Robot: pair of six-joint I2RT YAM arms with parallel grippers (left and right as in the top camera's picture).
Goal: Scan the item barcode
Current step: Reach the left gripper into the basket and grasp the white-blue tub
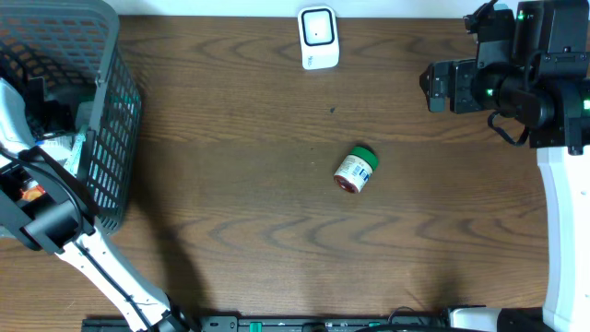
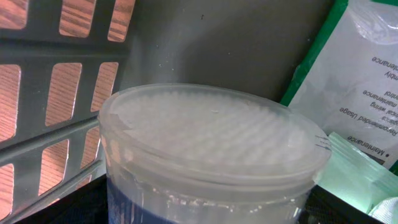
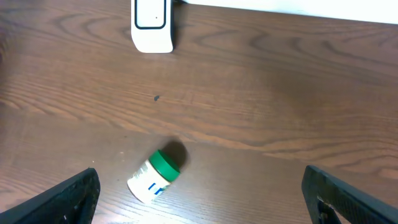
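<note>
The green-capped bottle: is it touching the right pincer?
Apart. The overhead view shows bare table between the green-capped bottle and the open right pincer.

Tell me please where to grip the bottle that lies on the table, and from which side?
Grip the bottle at its white body, below the green cap, coming from above. It lies on its side, so the jaws should close across the round body, square to its long axis.
</note>
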